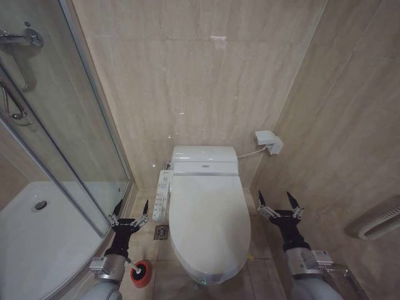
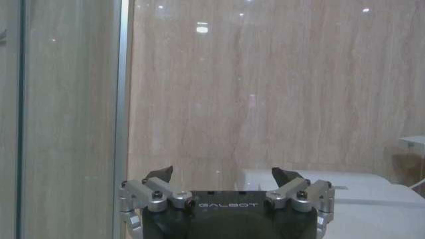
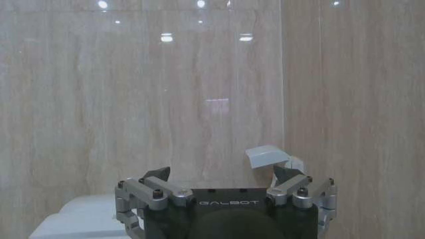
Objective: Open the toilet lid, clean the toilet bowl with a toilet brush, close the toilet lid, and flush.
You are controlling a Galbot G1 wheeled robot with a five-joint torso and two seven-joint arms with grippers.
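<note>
toilet lid point(image 1: 206, 215) down over the toilet bowl point(image 1: 201, 278), both grippers empty.
left gripper point(image 1: 129, 210) and right gripper point(image 1: 279, 202) flank it, fingers spread; what seems the toilet brush point(image 1: 141, 272) sits by the left arm.

— What do the arms beside the toilet lid point(image 1: 209, 219) look like?

— Both end in a black body with silver metal linkage blocks and slim black pointed fingertips. The left gripper point(image 1: 129, 209) sits on a black wrist above a grey collar; the right gripper point(image 1: 279, 201) matches it.

— Any markings?

— "GALBOT" in pale letters on the black housing, seen in both wrist views. Dark round screws sit in the silver knuckles, and the forearm shells toward the near end of the lid are pale grey.
</note>
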